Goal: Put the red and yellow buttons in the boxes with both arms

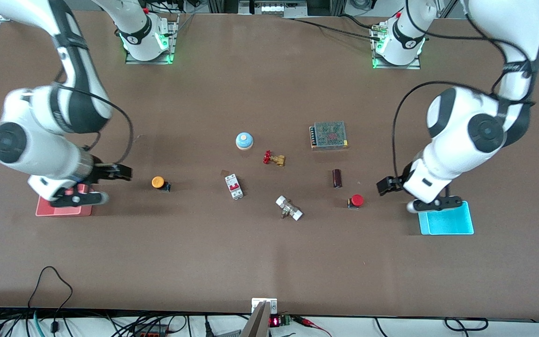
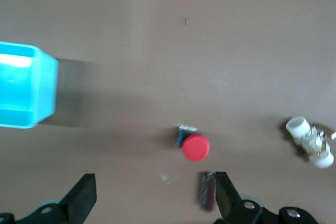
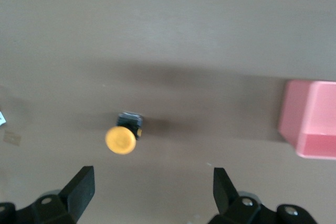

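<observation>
Hovering open-fingered — left gripper (image 2: 152, 198), right gripper (image 3: 152, 190) — beside buttons.

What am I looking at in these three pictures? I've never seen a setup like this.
Two white robot arms stand at a brown table. The big picture looks down from across the table; the other two come from cameras on each arm's wrist. The right tool hangs open near the pink-red box, facing the orange-yellow button. The left tool hangs open beside the cyan box, facing the red button. Neither holds anything. Between them lie a blue domed button, a red-handled brass valve, a circuit breaker, a white fitting, a dark cylinder and a mesh-covered power supply.
</observation>
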Tool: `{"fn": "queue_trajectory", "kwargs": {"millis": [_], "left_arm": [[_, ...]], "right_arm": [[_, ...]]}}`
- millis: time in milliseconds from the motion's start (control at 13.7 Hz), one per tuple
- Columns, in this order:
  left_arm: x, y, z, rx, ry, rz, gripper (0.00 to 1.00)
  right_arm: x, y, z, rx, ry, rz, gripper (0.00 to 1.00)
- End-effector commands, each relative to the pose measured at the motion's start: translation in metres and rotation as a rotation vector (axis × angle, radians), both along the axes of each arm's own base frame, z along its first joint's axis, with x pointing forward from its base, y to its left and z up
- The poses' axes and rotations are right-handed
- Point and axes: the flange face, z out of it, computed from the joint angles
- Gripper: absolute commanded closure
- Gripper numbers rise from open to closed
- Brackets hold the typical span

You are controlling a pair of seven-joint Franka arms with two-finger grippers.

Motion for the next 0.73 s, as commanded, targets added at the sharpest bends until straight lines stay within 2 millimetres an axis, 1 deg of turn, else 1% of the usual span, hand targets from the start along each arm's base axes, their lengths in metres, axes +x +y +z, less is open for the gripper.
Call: {"fn": "queue_trajectory", "kwargs": {"millis": [0, 146, 220, 293, 366, 439, 659], "left_arm": [[0.008, -0.026, -0.038, -0.016, -0.004, 0.067, 0.0], [0.008, -0.038, -0.07, -0.023, -0.003, 0.077, 0.0], [0.007, -0.042, -0.081, -0.023, 0.008, 0.076, 0.0], [0.005, -0.044, -0.093, -0.021, 0.026, 0.087, 0.0], [0.002, -0.051, -0.103, -0.016, 0.04, 0.082, 0.0], [-0.001, -0.056, -0.113, -0.012, 0.053, 0.076, 0.0], [-0.002, -0.06, -0.129, -0.003, 0.042, 0.073, 0.0]], "right_arm": [[0.006, 0.02, -0.039, -0.004, 0.01, -0.01, 0.0], [0.008, 0.029, -0.065, -0.005, 0.014, -0.011, 0.0], [0.008, 0.03, -0.077, -0.008, 0.023, -0.009, 0.0], [0.007, 0.031, -0.086, -0.011, 0.033, -0.005, 0.0], [0.005, 0.032, -0.095, -0.014, 0.053, -0.001, 0.0], [0.001, 0.039, -0.105, -0.019, 0.071, 0.01, 0.0], [-0.005, 0.046, -0.124, -0.026, 0.1, 0.019, 0.0]]}}
